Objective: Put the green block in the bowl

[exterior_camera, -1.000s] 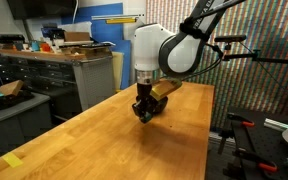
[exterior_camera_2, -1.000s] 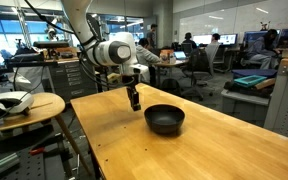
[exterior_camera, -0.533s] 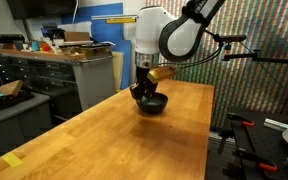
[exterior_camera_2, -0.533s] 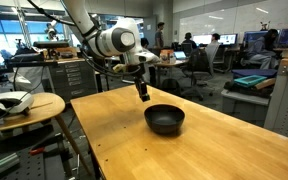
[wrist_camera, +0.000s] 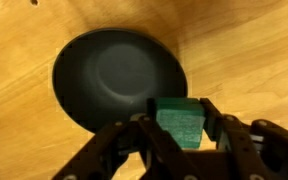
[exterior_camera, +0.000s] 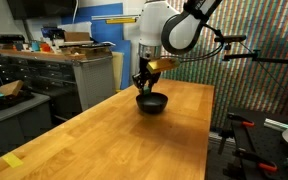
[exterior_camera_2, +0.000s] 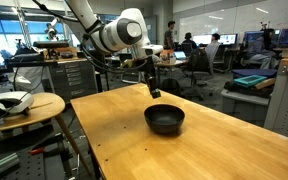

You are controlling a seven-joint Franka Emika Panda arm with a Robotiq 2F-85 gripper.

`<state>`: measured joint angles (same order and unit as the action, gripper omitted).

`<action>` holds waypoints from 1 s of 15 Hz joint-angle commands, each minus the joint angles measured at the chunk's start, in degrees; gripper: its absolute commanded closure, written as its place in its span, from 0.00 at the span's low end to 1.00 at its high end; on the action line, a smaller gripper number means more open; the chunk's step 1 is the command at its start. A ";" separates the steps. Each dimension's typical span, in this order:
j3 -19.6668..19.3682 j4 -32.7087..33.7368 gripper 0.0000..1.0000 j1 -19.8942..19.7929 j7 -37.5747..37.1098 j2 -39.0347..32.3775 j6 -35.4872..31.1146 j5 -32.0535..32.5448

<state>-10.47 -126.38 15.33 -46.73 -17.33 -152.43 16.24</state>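
In the wrist view my gripper (wrist_camera: 181,128) is shut on the green block (wrist_camera: 180,122), a small dark-green cube held between the two fingers. The black bowl (wrist_camera: 104,75) lies below and ahead of it on the wooden table, empty. In both exterior views the gripper (exterior_camera: 144,82) (exterior_camera_2: 154,89) hangs in the air above the bowl (exterior_camera: 152,103) (exterior_camera_2: 165,119), near its far rim. The block is small but visible in the first exterior view; in the second it is too small to make out.
The wooden table (exterior_camera: 114,140) (exterior_camera_2: 184,150) carries only the bowl. A grey cabinet with clutter (exterior_camera: 64,70) stands beyond one edge. A round side table (exterior_camera_2: 24,105) stands by another edge. Office desks and people are in the background.
The gripper has risen from the table surface with the green block and moved over toward the bowl. The bowl has not moved.
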 commanded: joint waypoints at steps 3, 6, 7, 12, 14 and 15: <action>-0.89 0.62 0.78 -2.71 -5.13 -1.43 -1.87 1.09; -0.79 1.12 0.78 -3.95 -6.07 -3.06 -2.31 0.09; -0.75 1.35 0.78 -4.18 -6.25 -3.75 -2.30 -0.12; -0.08 2.53 0.78 -4.88 -5.72 -7.08 -1.69 -2.83; 0.31 3.17 0.78 -5.14 -5.02 -8.33 -1.48 -4.62; 0.49 3.59 0.78 -5.23 -4.74 -8.98 -1.32 -5.45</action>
<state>-10.99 -125.22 11.11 -52.17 -24.10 -153.69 13.31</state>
